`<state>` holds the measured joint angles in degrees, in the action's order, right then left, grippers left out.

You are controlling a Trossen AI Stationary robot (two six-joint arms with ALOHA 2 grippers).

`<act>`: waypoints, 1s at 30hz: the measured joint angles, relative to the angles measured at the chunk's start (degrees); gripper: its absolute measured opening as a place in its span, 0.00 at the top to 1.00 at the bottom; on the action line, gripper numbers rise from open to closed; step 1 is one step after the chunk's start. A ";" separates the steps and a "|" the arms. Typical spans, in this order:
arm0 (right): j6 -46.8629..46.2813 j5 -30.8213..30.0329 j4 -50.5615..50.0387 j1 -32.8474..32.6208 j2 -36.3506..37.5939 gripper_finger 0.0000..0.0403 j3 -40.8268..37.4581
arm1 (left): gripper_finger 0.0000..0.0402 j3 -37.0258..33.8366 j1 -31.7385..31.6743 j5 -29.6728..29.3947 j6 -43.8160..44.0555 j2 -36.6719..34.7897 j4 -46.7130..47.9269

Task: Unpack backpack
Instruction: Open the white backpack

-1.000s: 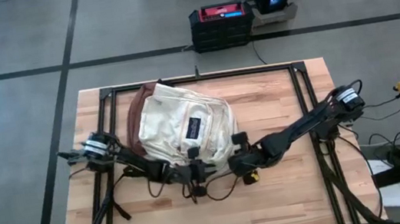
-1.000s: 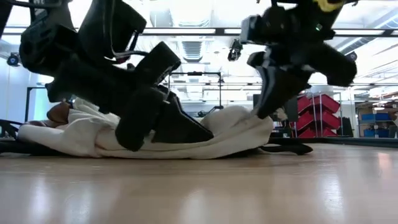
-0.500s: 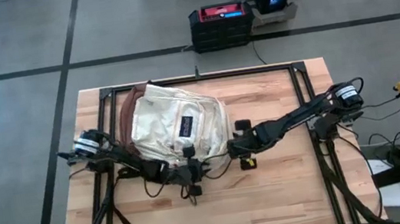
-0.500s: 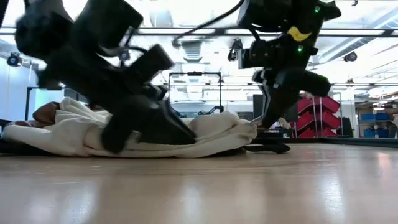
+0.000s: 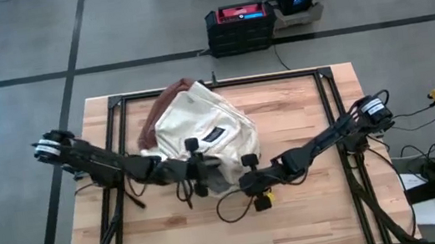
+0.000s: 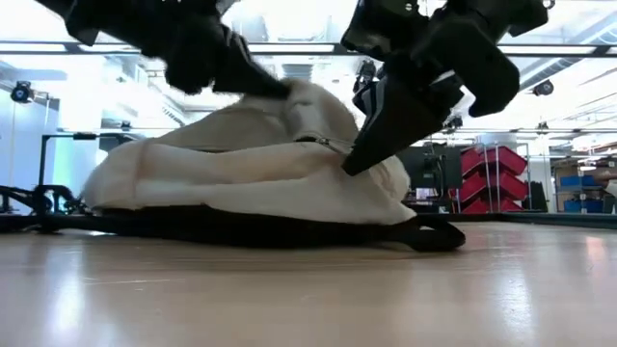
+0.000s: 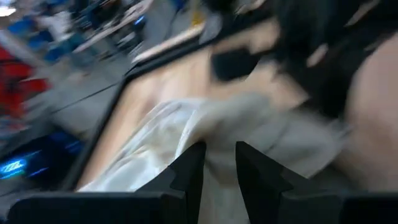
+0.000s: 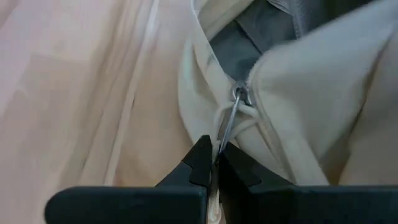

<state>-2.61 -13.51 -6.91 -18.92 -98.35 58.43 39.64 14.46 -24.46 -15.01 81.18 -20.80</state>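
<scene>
Early days: the backpack [image 5: 201, 128] lies on the bench [image 5: 313, 210], nothing out yet. Right gripper [image 8: 214, 163] jaws pinch its zipper pull [image 8: 231, 118]; left gripper [image 5: 199, 171] jaws clutch fabric.

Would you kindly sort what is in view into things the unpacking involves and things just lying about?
In the job:
- backpack
- zipper pull, pinched by right gripper
- left gripper, on the backpack's fabric

Lying about:
- black crate on the floor
- red bins behind
</scene>
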 joint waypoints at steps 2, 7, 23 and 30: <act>0.02 -0.16 1.55 0.04 -0.04 1.00 -0.09 | 0.80 0.04 0.10 3.74 1.18 0.66 -2.39; -0.30 -0.13 5.35 0.11 -0.23 1.00 -0.10 | 0.80 0.17 0.39 5.21 1.99 7.81 -9.43; -3.48 -4.48 -23.31 0.08 4.85 1.00 2.83 | 0.80 0.93 2.85 0.77 24.33 27.43 -2.38; -3.19 -12.07 -32.42 2.84 7.60 1.00 3.27 | 0.80 1.01 3.80 -0.77 25.53 29.86 -5.48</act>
<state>-5.80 -25.57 -39.33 -16.08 -90.75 61.70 40.64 18.26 -25.22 10.53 111.04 -26.28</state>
